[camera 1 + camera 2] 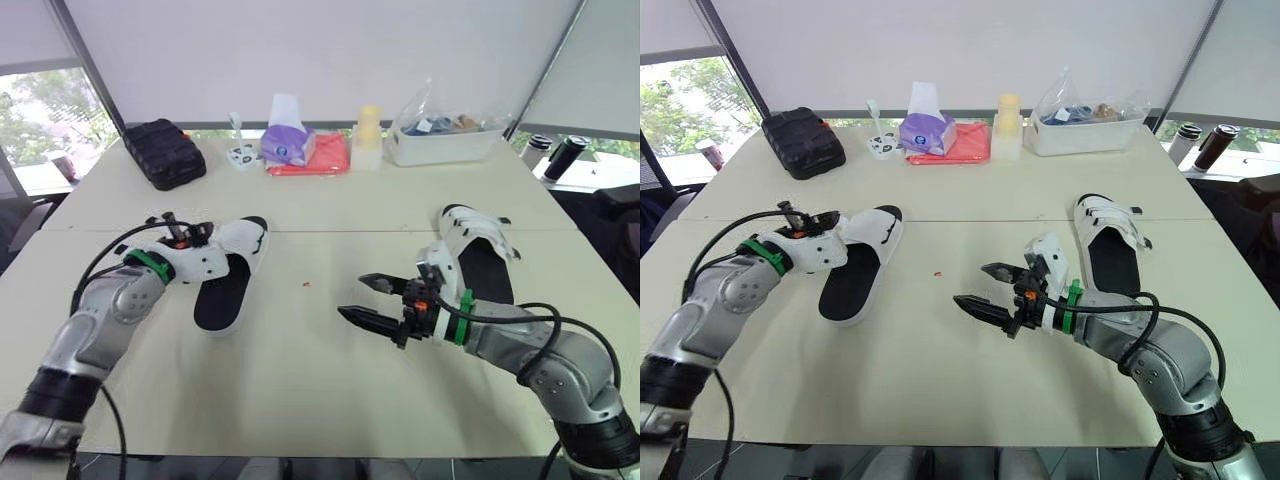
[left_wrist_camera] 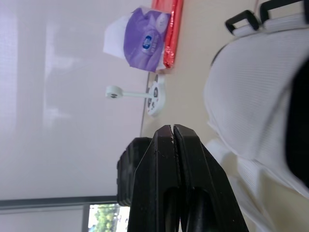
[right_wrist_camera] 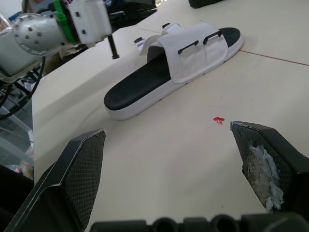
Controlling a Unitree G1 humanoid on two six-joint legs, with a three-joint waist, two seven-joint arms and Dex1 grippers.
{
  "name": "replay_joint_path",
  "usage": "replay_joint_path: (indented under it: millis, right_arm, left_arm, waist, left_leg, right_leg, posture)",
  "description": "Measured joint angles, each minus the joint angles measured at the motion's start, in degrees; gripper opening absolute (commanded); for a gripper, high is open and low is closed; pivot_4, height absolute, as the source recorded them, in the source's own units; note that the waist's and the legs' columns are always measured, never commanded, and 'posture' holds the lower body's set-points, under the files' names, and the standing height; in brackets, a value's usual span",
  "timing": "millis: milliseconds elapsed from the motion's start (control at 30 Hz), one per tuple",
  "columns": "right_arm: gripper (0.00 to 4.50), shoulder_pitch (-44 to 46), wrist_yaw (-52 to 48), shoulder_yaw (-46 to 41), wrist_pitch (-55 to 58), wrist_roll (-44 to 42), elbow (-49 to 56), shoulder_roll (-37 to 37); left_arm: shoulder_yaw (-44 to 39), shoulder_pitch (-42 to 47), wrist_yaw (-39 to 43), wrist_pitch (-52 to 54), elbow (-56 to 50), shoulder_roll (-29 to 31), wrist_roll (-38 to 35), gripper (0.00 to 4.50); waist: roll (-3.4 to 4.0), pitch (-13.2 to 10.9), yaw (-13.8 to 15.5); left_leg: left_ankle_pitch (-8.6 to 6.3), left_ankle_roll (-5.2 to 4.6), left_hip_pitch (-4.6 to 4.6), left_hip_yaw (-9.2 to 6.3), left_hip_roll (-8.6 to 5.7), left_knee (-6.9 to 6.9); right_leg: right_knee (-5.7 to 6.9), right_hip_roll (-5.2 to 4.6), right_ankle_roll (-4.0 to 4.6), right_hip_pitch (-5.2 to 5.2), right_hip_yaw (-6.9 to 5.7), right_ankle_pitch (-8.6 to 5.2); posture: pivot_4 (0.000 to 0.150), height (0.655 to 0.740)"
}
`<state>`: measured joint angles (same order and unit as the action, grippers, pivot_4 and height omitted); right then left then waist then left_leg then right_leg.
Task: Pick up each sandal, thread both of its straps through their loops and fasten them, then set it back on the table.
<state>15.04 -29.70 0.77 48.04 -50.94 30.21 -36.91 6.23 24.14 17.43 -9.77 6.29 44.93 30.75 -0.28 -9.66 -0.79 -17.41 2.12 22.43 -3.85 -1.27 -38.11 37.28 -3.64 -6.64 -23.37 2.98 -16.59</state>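
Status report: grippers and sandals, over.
Left gripper shut, empty, beside left white-strapped black-footbed sandal. Right gripper open, empty, above beige table. Right matching sandal lying on table. Small red scrap between sandals.

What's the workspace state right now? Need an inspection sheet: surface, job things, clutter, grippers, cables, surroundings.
Surface: beige table, seam across the middle; tiny red speck.
Job's things: left sandal and right sandal both lie flat, soles down; whether the straps are fastened is too small to tell.
Clutter: along the far edge, black case, tissue pack, red packet, pale bottle, white bin of oddments.
Grippers: left gripper shut, empty, beside the left sandal's upper; right gripper open, empty, over bare table.
Cables: left arm cable and right arm cable, black loops along the forearms.
Surroundings: white blinds, window, two dark bottles.
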Motion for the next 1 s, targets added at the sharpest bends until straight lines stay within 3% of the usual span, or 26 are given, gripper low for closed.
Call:
replay_joint_path:
  millis: [400,667,800,1000]
  right_arm:
    - [4.47,-1.26,4.64,-1.37,0.63,0.11,1.3,4.01]
    - [4.47,-1.98,5.34,-1.54,0.62,0.22,1.32,4.2]
    - [4.5,-2.95,5.69,-1.76,0.56,0.54,1.39,4.3]
    - [4.5,-2.97,5.7,-1.56,0.26,1.31,1.22,5.42]
  left_arm:
    - [8.25,15.21,-9.7,-7.15,23.99,-7.94,5.29,0.0]
    - [7.93,14.81,-11.0,-10.07,25.89,-8.17,3.42,0.0]
    - [5.71,10.04,-8.61,-12.36,21.86,-6.92,-1.46,1.35]
    - [0.34,4.17,-6.36,-13.1,11.05,-2.7,-5.71,4.4]
  waist:
    - [-0.08,0.02,-0.08]
    - [-0.08,0.02,-0.08]
    - [-0.07,0.03,-0.15]
    - [-0.09,0.04,-0.01]
  left_leg:
    - [0.0,0.0,0.01,0.02,-0.17,-0.05]
    - [0.01,0.01,0.01,0.02,-0.14,-0.06]
    - [0.01,0.02,0.01,0.01,-0.03,-0.06]
    - [0.01,0.02,0.01,0.01,-0.02,-0.07]
  right_leg:
    - [0.04,0.02,-0.01,-0.02,0.0,0.01]
    - [0.06,0.01,-0.01,-0.03,0.01,0.01]
    - [0.07,-0.01,-0.01,-0.05,0.02,0.01]
    - [0.08,-0.03,-0.01,-0.04,0.02,0.01]
  posture:
    - [0.15,0.74]
    - [0.15,0.74]
    - [0.15,0.74]
    - [0.15,0.74]
